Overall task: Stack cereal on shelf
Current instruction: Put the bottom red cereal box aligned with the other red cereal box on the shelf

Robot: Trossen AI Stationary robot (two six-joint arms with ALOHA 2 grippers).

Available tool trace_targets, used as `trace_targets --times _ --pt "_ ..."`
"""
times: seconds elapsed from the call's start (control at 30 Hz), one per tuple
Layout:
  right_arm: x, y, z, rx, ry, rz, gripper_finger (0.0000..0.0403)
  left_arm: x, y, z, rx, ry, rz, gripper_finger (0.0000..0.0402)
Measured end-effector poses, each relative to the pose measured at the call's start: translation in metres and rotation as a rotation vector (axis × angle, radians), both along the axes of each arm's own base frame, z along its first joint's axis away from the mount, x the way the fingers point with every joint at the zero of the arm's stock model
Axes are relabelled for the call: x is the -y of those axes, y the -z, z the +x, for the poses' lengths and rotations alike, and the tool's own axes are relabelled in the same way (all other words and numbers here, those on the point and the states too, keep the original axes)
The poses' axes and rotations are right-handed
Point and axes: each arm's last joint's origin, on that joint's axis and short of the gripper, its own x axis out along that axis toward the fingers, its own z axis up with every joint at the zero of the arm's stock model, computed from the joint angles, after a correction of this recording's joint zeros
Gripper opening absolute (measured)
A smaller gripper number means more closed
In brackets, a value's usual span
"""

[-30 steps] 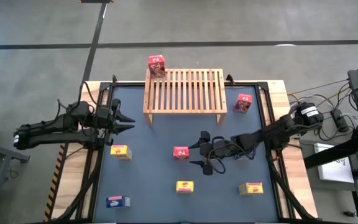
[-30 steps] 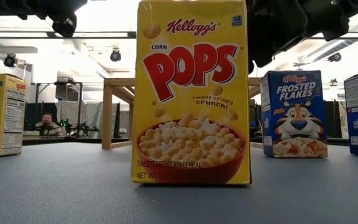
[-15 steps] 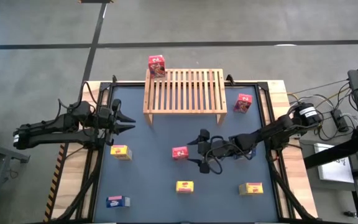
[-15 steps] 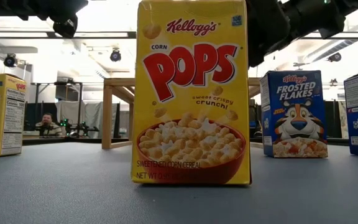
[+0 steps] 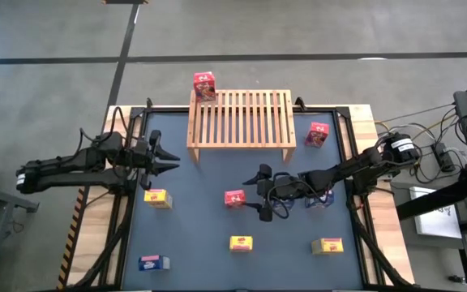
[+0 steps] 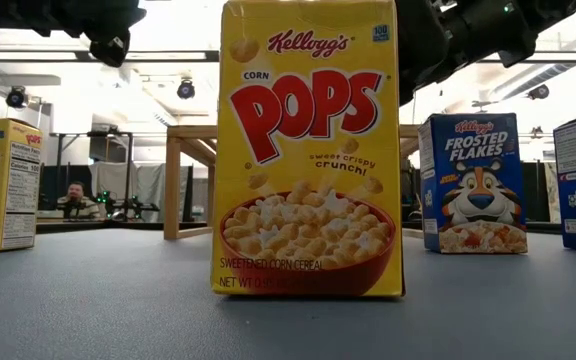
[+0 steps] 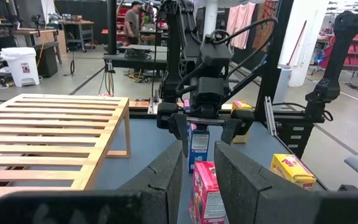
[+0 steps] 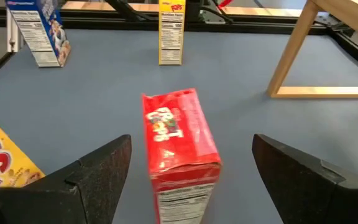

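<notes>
Red cereal box [image 8: 180,144] between right fingers [image 8: 95,171], untouched, spread wide; left fingers [image 7: 166,177] narrow.

Wooden slatted shelf [image 5: 240,118] stands at the far side of the mat, beyond both grippers. One red box [image 5: 204,85] upright at its far-left corner. Red box [image 5: 235,199] upright on the mat just ahead of the right gripper [image 5: 259,193], btwn its spread fingers but not touched. Another red box [image 5: 318,134] beside the shelf's right end. Blue box [image 5: 320,197] under the right arm. Yellow box [image 5: 157,197] nr the left gripper [image 5: 171,161]; two more yellow [image 5: 241,242] [image 5: 327,246] and a blue [image 5: 153,262] along the near edge.
</notes>
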Motion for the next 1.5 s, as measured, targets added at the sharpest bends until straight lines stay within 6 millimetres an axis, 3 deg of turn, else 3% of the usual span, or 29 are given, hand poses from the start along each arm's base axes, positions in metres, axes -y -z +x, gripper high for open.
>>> trace_targets --times 0.67,0.8,1.5 --pt "0.000 0.004 0.003 0.005 -0.002 -0.012 0.0327 -0.003 0.010 0.016 -0.091 0.000 -0.016 0.0076" --pt "0.000 0.009 0.005 -0.004 -0.001 -0.013 0.0327 -0.003 0.004 0.017 -0.030 -0.001 -0.007 0.0076" --pt "0.001 0.022 0.012 -0.007 0.002 0.019 0.0329 0.003 -0.018 -0.020 0.190 0.002 -0.010 0.0076"
